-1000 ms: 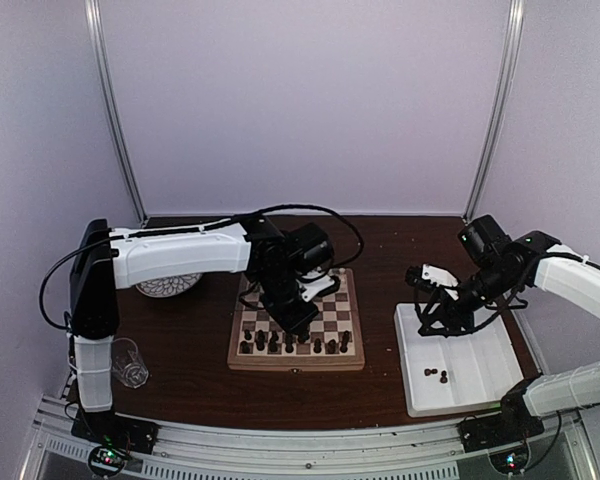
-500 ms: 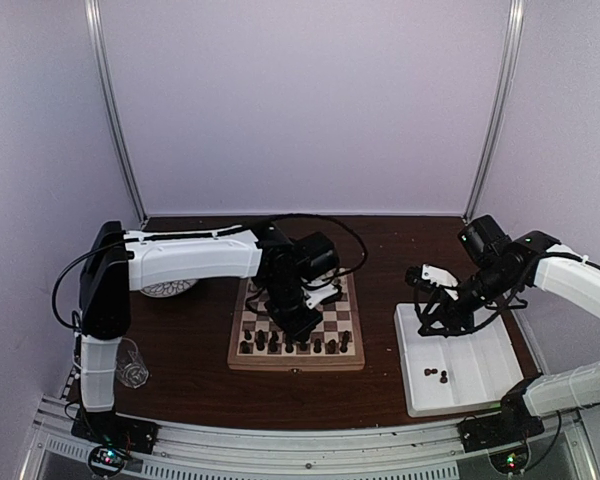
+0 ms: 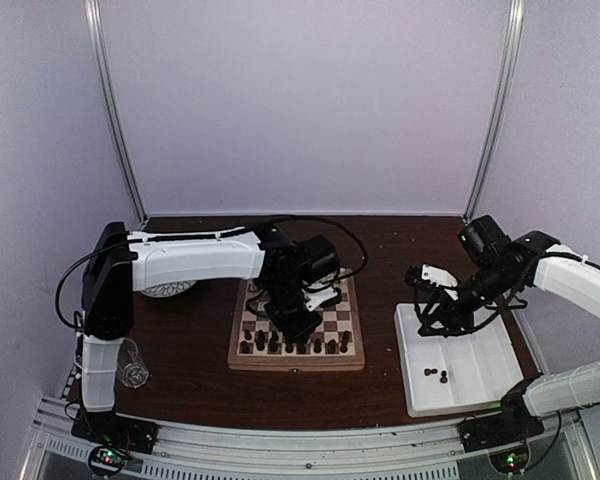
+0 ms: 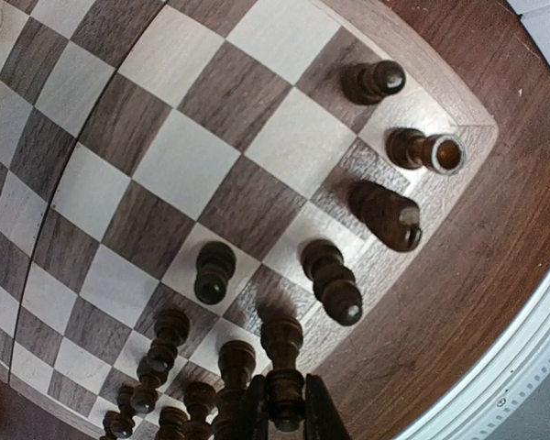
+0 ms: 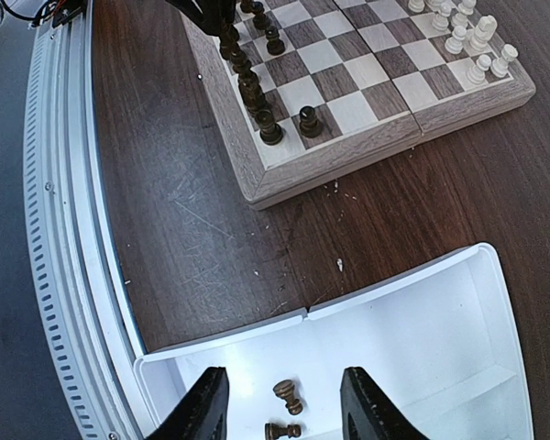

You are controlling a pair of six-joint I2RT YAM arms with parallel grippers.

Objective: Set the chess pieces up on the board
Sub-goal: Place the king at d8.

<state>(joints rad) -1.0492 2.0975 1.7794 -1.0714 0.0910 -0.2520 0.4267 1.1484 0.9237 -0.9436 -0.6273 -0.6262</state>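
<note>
The wooden chessboard point(image 3: 335, 352) lies mid-table; it also shows in the left wrist view point(image 4: 202, 165) and the right wrist view point(image 5: 348, 110). Dark brown pieces stand along its near rows point(image 3: 280, 344), cream pieces at the far edge point(image 5: 467, 37). My left gripper point(image 4: 284, 408) is shut on a dark piece point(image 4: 284, 367), upright with its base on or just over a near-row dark square. My right gripper point(image 5: 284, 403) is open above the white tray point(image 5: 422, 321), with two loose dark pieces point(image 5: 289, 396) lying in the tray below it.
A clear glass point(image 3: 128, 362) stands at the near left and a patterned white dish point(image 3: 170, 287) behind the left arm. The white tray point(image 3: 480, 385) sits right of the board. A metal rail point(image 5: 64, 229) runs along the table's near edge.
The left arm has come down a little over the board, its gripper staying over the near rows. The right arm has not moved.
</note>
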